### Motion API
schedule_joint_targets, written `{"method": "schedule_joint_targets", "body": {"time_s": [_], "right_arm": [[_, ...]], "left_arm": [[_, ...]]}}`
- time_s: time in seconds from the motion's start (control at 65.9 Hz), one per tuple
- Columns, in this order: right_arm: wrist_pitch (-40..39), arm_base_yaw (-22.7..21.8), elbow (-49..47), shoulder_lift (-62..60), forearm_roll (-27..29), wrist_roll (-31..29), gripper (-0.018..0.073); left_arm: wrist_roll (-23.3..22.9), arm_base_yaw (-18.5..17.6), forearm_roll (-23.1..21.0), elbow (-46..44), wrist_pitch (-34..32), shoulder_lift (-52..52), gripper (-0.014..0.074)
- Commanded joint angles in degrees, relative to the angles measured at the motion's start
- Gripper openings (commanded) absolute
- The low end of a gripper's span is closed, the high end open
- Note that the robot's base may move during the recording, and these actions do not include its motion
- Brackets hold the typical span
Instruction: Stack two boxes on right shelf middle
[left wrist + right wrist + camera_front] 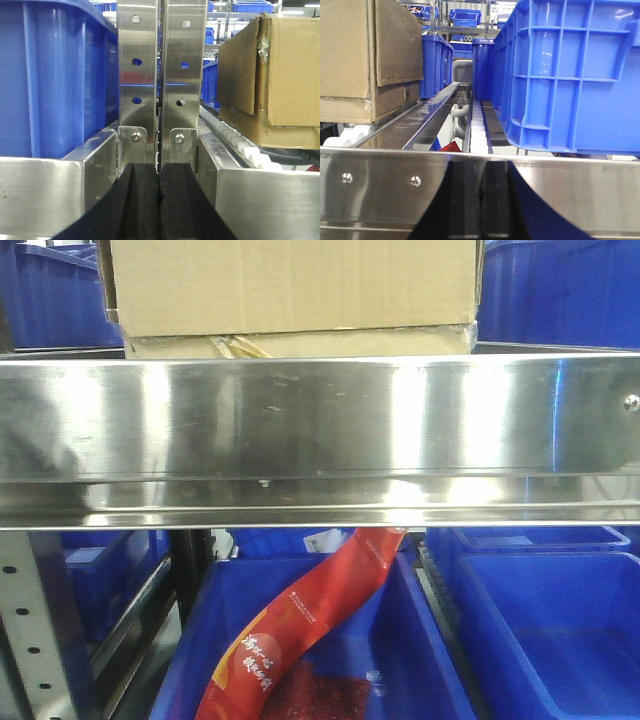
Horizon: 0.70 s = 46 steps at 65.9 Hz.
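Box: one tan cardboard box sits on the shelf, just behind its front rail; the box's front flap hangs down over its front.
Box surfaces: in the left wrist view the box (270,80) shows a loose flap edge and a bit of clear tape at the top corner; in the right wrist view the same box (365,60) stands at the left, with a flap hanging down its side.
Shelf: a wide shiny steel front rail (320,430) runs across the front view, with white rollers (250,152) under the box.
Uprights: two perforated steel posts (160,65) stand side by side at the middle of the left wrist view, to the left of the box.
Left gripper: the left gripper (160,200) has its two black fingers pressed together, nothing between them, low before the posts.
Right gripper: the right gripper (481,200) shows only as a dark reflection-like shape on the rail; I cannot tell whether its fingers are apart or together.
Neighbours: a blue bin (570,75) sits right of the box, another blue bin (50,75) beyond the posts on the left.
Below: blue bins on the lower level, one holding a red packet (310,625) with printed characters.
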Motion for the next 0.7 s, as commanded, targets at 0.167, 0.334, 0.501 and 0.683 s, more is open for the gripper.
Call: {"method": "schedule_joint_targets", "body": {"time_s": [0.167,0.334,0.501,0.683], "right_arm": [[-1.2,-0.4,0.1,-0.2,0.2,-0.4,-0.0162],[-1.2,-0.4,0.1,-0.2,0.2,-0.4,-0.0162],[-1.2,-0.4,0.1,-0.2,0.2,-0.4,-0.0162],[-1.2,-0.4,0.1,-0.2,0.2,-0.4,-0.0162]], "left_arm": [[0.0,-3.3,-0.2,-0.1,-1.1,-0.3,-0.0093],[0.0,-3.3,-0.2,-0.1,-1.1,-0.3,-0.0093],[0.0,-3.3,-0.2,-0.1,-1.1,-0.3,-0.0093],[0.0,-3.3,-0.2,-0.1,-1.1,-0.3,-0.0093]]}}
